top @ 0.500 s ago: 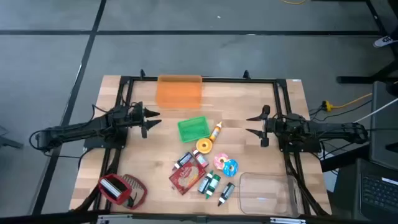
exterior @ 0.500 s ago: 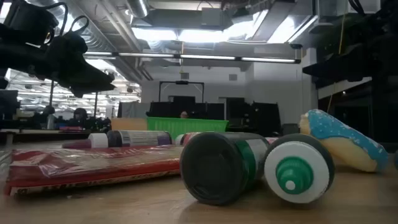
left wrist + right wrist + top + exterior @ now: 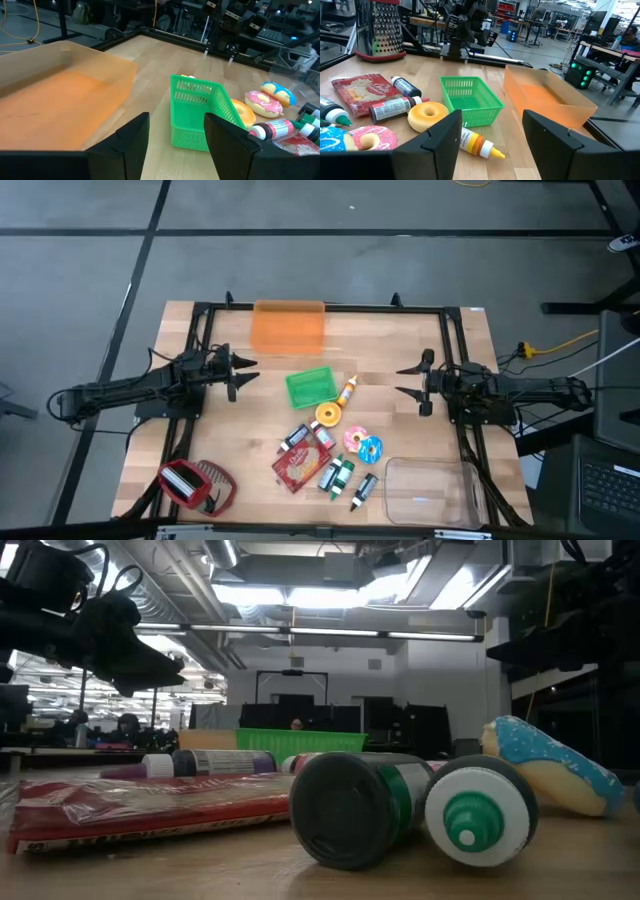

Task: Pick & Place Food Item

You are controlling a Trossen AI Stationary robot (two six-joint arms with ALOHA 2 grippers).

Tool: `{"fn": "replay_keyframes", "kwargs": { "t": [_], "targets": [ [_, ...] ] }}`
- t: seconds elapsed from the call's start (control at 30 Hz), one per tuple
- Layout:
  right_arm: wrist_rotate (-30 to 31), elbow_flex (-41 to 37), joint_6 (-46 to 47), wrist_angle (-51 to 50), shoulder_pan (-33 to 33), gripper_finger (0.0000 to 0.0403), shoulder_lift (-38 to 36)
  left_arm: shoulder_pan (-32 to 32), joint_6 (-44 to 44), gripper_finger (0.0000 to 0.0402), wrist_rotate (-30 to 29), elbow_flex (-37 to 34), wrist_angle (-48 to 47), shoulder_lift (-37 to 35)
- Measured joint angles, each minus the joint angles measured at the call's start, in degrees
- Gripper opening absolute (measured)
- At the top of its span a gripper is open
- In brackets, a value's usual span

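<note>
Looks straight down from overhead on the whole table (image 3: pixel 200 470). Sits low at one table edge, close behind bottles, facing the room. Rides each wrist, facing inward; both share the green basket (image 3: pixel 197 112) (image 3: pixel 470 100).

Yellow donut (image 3: pixel 329 415) beside green basket (image 3: pixel 309 387)

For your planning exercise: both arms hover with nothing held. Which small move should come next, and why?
Probably the right gripper, open and empty, should ease toward the yellow ring doughnut beside the green plastic basket; it lies unobstructed. The left gripper waits open.
</note>
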Motion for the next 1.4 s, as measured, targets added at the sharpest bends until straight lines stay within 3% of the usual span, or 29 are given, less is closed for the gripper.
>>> {"fn": "replay_keyframes", "kwargs": {
  "t": [1.4],
  "targets": [
    [0.0,0.0,0.3,2.4,0.0,0.0213,0.0,0.0,0.0,0.0185,0.0,0.0,0.0,0.0]
  ]
}}
